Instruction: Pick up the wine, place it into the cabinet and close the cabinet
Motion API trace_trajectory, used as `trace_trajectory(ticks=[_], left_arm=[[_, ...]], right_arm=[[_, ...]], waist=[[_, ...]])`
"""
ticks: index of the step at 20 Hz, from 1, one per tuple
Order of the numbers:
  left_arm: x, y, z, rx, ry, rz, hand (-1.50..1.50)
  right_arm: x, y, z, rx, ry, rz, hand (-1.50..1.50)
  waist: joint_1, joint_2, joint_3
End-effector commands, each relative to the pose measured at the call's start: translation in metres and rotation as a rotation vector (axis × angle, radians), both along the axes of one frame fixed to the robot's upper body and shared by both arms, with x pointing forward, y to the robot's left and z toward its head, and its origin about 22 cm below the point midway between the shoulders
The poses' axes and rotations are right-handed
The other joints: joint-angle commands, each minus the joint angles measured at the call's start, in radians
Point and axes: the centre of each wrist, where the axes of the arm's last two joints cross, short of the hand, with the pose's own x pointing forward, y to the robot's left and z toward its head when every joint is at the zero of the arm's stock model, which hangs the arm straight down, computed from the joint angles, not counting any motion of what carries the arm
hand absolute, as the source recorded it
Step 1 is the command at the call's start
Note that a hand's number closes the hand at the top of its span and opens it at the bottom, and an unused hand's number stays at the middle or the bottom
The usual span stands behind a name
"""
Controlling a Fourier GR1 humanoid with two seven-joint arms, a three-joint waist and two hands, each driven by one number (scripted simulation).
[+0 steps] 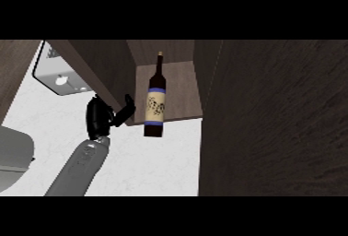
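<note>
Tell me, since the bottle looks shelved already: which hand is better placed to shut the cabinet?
Left, probably. The left hand sits beside the open door, near the wine bottle; the right hand is out of view.

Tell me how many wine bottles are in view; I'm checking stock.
1. The wine bottle lies in the open cabinet, its base sticking out, beside the left hand. Others may be hidden behind the door.

White speckled counter (163, 161) beside dark wood panelling (279, 120), grey robot part at left
</note>
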Motion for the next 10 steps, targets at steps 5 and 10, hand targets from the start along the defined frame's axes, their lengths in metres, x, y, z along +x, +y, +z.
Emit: trace_trajectory(ticks=[5, 10], left_arm=[[0.035, -0.070, 0.026, 0.106, 0.003, -0.169, 1.50], [0.028, -0.093, 0.031, 0.026, 0.008, -0.145, 1.50]], right_arm=[[0.000, -0.001, 0.003, 0.042, -0.020, 0.042, -1.50], [-0.001, 0.001, 0.002, 0.051, -0.019, 0.058, -1.50]], waist=[[-0.054, 0.034, -0.016], [-0.069, 0.031, -0.015]])
